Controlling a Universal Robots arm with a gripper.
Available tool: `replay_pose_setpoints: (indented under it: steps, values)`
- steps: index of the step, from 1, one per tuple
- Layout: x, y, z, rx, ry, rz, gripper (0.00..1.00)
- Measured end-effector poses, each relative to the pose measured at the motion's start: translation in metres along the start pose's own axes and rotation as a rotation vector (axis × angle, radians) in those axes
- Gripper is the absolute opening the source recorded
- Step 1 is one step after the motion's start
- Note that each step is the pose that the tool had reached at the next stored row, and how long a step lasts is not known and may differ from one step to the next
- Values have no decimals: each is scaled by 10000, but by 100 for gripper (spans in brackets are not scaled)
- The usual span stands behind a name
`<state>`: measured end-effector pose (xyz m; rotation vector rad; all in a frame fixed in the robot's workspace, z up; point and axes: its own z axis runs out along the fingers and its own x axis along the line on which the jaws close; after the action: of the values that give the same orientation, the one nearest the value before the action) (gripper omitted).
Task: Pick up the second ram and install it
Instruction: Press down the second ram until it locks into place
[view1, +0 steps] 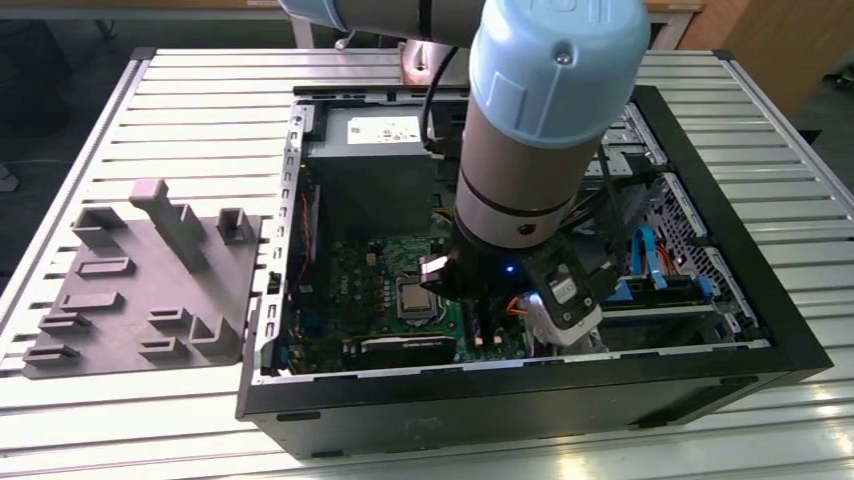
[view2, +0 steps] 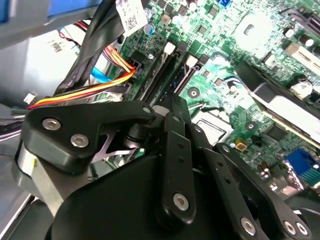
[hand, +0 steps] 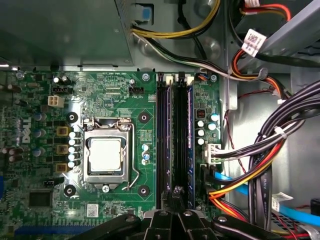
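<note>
Inside the open case (view1: 801, 370), we saw the gripper (hand: 176, 192) low over the motherboard (hand: 115, 105), right above the memory sockets (hand: 162, 145) beside the processor socket (hand: 106, 155). Its fingers (view2: 176, 115) had come together to a narrow tip, and they held nothing. A ram (hand: 189, 140) sat upright in the slots; the grey tray (view1: 140, 290) lay outside.

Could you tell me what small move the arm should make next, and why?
Probably a small, slow move along the sockets. In the first wrist view the gripper sits over the end of the long black sockets beside the processor, lined up with them. It holds no ram stick, and I would check before pressing.
</note>
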<state>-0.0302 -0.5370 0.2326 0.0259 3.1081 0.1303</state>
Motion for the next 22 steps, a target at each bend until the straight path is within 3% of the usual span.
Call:
replay_pose_setpoints:
  steps: [3,11,22]
  values:
    - [-1,3,-31,5,0,0,11]
    - [-1,13,-35,7,0,0,11]
    - [2,160,-21,5,0,0,11]
